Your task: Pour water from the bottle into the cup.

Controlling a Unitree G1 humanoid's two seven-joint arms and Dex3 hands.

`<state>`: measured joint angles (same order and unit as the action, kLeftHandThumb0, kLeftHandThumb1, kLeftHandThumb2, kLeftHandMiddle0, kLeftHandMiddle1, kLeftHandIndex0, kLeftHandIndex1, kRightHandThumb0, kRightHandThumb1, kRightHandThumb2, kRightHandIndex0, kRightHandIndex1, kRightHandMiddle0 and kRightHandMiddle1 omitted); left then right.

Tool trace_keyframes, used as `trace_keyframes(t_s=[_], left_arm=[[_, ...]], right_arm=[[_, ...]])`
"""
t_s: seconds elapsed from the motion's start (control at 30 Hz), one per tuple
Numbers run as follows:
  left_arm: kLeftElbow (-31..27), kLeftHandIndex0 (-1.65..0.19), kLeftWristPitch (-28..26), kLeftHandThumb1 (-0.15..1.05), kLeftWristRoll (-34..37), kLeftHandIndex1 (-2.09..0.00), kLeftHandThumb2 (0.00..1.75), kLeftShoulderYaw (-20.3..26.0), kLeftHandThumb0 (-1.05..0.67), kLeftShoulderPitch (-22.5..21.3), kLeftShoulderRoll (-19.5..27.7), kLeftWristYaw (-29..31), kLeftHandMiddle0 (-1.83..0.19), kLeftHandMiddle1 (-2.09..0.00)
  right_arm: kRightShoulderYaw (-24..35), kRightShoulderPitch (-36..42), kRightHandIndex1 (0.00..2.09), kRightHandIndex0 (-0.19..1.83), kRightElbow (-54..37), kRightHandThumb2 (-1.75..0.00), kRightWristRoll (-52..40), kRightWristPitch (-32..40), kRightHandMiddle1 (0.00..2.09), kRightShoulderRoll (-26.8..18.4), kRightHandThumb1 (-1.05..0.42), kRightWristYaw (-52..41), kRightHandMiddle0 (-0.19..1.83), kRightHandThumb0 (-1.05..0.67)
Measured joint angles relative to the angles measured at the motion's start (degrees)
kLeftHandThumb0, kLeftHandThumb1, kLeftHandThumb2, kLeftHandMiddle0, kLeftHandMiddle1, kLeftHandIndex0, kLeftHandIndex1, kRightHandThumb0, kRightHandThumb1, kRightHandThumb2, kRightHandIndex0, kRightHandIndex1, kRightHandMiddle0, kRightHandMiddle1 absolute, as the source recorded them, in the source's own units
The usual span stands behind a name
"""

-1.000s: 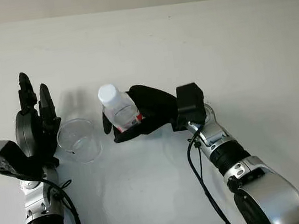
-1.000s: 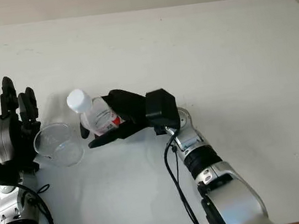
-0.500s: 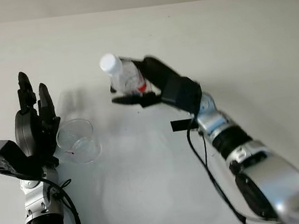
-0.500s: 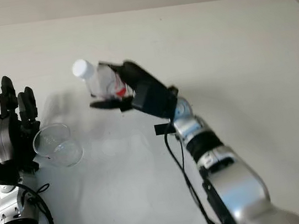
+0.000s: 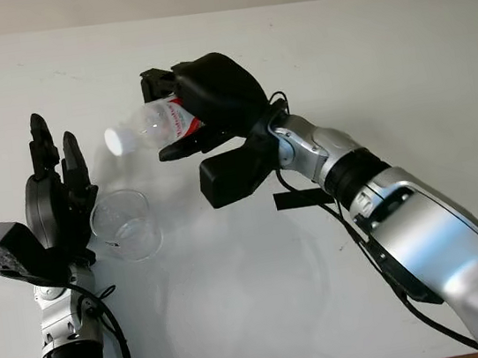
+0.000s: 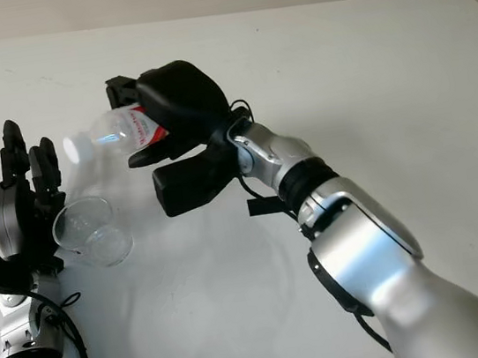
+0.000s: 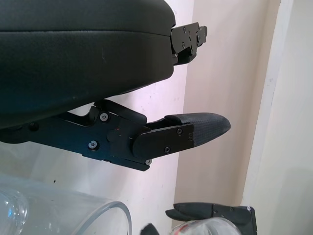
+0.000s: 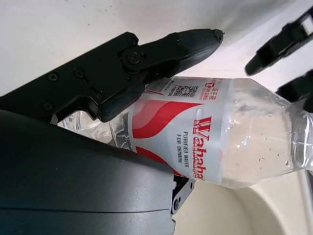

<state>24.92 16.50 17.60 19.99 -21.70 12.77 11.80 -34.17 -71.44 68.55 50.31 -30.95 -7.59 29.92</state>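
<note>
A clear plastic bottle (image 5: pixel 149 124) with a red label and a white cap (image 5: pixel 117 141) lies tilted in the air, cap pointing left and slightly down. My right hand (image 5: pixel 179 116) is shut on the bottle's body (image 8: pixel 215 142), one finger (image 8: pixel 166 49) crossing over the label. The cap hangs above and a little behind the clear cup (image 5: pixel 125 224), which stands upright on the white table (image 5: pixel 381 52). My left hand (image 5: pixel 54 183) stands open just left of the cup, its fingers (image 7: pixel 195 129) pointing away from me past the cup's rim (image 7: pixel 105 213).
A short black strip (image 5: pixel 300 199) lies on the table under my right forearm. The table's back edge (image 5: pixel 215 9) meets a beige wall. Bare tabletop spreads to the right and toward me.
My right hand has lifted the bottle from the table beside the cup, carried it up and back, then tipped it from upright to nearly level, cap to the left. Left hand and cup stayed put.
</note>
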Motion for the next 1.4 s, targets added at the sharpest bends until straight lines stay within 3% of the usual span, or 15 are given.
trace_keyframes(t_s=[0.33,0.43,0.5,0.6,0.77,1.0,1.13,1.27,1.4], left_arm=[[-0.1,0.19,0.3,1.05,0.0,-0.04,0.54,0.0,-0.63,0.0,0.0,0.1,0.09,-0.05],[-0.1,0.18,0.3,1.05,0.0,-0.05,0.53,0.0,-0.63,0.0,0.0,0.1,0.08,-0.06],[-0.1,0.17,0.3,1.05,0.0,-0.05,0.53,0.0,-0.63,0.0,0.0,0.1,0.07,-0.06],[-0.1,0.17,0.3,1.05,0.0,-0.05,0.53,0.0,-0.63,0.0,0.0,0.0,0.07,-0.06],[-0.1,0.17,0.4,1.05,-0.5,-0.05,0.53,-0.1,-0.63,0.0,-0.1,-0.3,0.07,-0.05],[-0.2,0.18,0.5,1.05,-0.5,-0.05,0.53,-0.1,-0.64,0.0,-0.2,-0.7,0.07,-0.05],[-0.2,0.19,0.5,1.05,-0.5,-0.05,0.55,-0.1,-0.64,0.0,-0.2,-0.7,0.09,-0.05],[-0.2,0.19,0.6,1.05,-0.5,-0.04,0.55,-0.1,-0.65,0.1,-0.2,-0.7,0.09,-0.05],[-0.2,0.19,0.6,1.05,-0.5,-0.04,0.55,-0.1,-0.64,0.1,-0.2,-0.7,0.09,-0.05]], right_arm=[[-7.5,-4.5,2.09,1.15,1.8,-0.36,7.1,1.0,2.09,0.4,-1.05,9.7,0.66,-0.46],[-9.1,-5.0,2.09,1.12,2.5,-0.33,8.6,1.0,2.09,0.4,-1.05,13.7,0.41,-0.45],[-10.5,-5.5,2.09,1.13,3.2,-0.27,9.9,1.4,2.09,0.4,-1.05,16.0,0.44,-0.44],[-12.4,-6.1,2.09,1.19,3.8,-0.27,11.9,2.4,2.00,0.4,-1.05,19.3,0.32,-0.48],[-15.3,-8.0,2.09,1.29,4.5,-0.36,14.9,5.2,2.08,0.4,-1.05,24.8,0.43,-0.51],[-18.3,-10.0,2.09,1.24,4.8,-0.17,17.3,6.2,1.94,0.4,-1.05,27.4,0.40,-0.51],[-20.4,-10.4,2.09,1.24,4.9,-0.26,19.3,7.3,2.08,0.3,-1.05,27.7,0.52,-0.50],[-21.9,-11.2,2.09,1.28,4.8,-0.29,20.3,7.2,2.09,0.1,-1.05,27.9,0.63,-0.48],[-22.7,-11.7,2.09,1.29,4.8,-0.19,21.2,7.1,2.09,-0.2,-1.05,28.9,0.50,-0.49]])
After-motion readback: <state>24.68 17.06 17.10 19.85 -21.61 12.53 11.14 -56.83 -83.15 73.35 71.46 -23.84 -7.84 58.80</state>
